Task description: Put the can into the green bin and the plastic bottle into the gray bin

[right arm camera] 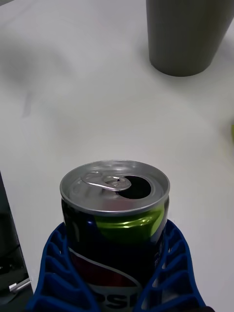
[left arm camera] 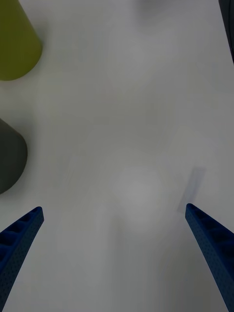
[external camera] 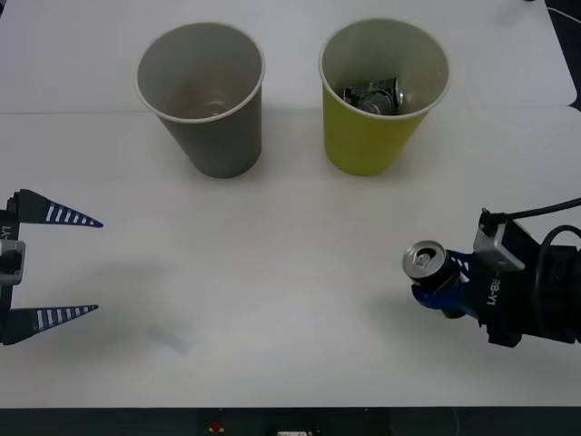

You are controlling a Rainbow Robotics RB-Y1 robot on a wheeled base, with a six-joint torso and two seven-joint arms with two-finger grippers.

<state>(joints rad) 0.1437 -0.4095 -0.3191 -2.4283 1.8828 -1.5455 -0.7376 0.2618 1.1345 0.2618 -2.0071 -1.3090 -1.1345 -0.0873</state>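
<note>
On the table's (external camera: 290, 272) right, right tool (external camera: 434, 283) grips the can (external camera: 424, 261)

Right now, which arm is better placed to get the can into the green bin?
The right: its end effector already grips the can, on the green bin's side. The left end effector is open, opposite the gray bin.

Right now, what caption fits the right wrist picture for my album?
Blue fingers of the right gripper hug the can, with the gray bin ahead.

Black can (right arm camera: 115, 229), silver top; yellow-green bin (external camera: 381, 100); gray bin (external camera: 204, 95).
</note>
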